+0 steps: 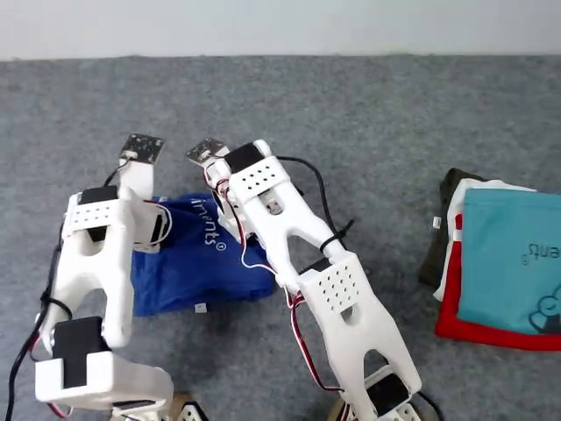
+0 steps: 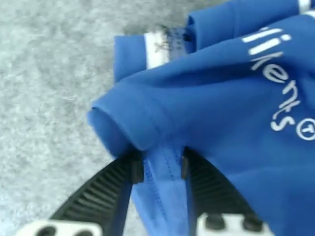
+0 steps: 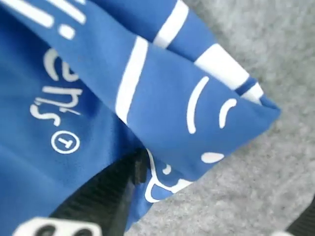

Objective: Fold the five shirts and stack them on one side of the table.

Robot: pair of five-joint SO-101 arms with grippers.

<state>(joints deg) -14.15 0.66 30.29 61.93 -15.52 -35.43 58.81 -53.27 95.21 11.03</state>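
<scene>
Progress looks late: four folded shirts (image 1: 504,263), turquoise on top, sit stacked on the grey felt counter (image 1: 351,114), while your left hand (image 2: 157,167) stands part open over the half-folded blue printed shirt (image 1: 188,254) mid-counter and your right hand (image 3: 221,195) gapes at its edge.

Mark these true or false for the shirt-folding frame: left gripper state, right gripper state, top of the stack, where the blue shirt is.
1. The left gripper stands part open over the blue shirt. True.
2. The right gripper is clamped on the blue shirt. False: its jaws stand wide apart, and the shirt's corner lies against one finger.
3. A red shirt tops the stack of folded shirts. False: the teal shirt is on top, and the red shirt lies under it.
4. The blue shirt lies apart from the stack, with bare grey table between them. True.
</scene>
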